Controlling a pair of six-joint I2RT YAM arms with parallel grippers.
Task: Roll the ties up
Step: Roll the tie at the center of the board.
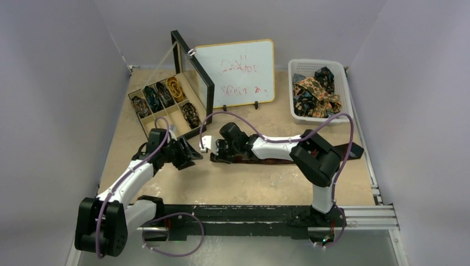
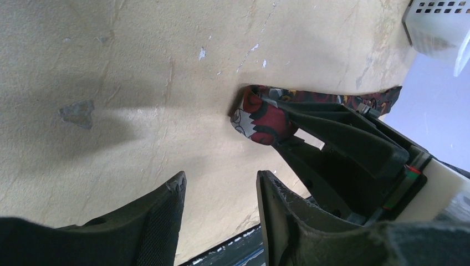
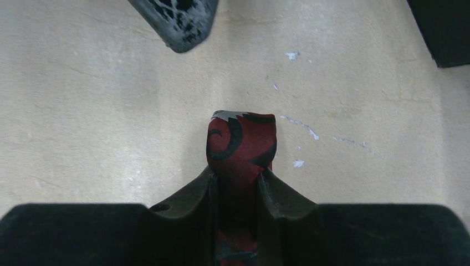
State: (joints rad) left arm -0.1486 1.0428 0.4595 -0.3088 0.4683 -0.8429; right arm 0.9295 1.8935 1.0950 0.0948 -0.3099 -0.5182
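Pinch: the right gripper [image 3: 238, 176] has its jaws narrow and clamped on the narrow end of the maroon tie [image 3: 241, 141]. The tip sticks out just ahead of its fingertips, over the table [image 3: 100, 111]. The left gripper [image 2: 221, 185] has its jaws part-way apart with nothing between them, and faces the right gripper just short of the tie tip. Room: bare tabletop lies on both sides of the pinch, and the only close edges ahead of it are parts of the left gripper [image 3: 177, 22]. Top view only: the rest of the tie runs back under the right arm as a flat dark strip toward the table's right edge. Well behind that hand, past the elbow, a white basket [image 1: 317, 62] holds loose ties [image 1: 313, 91]. Beyond the left hand is a compartment box [image 1: 145, 126] with rolled coils [image 1: 165, 93], and a whiteboard [image 1: 238, 72] stands beside it. Left wrist view only: the tip looks doubled over at the right fingers. Right wrist view only: the cloth sits centred between the pads.
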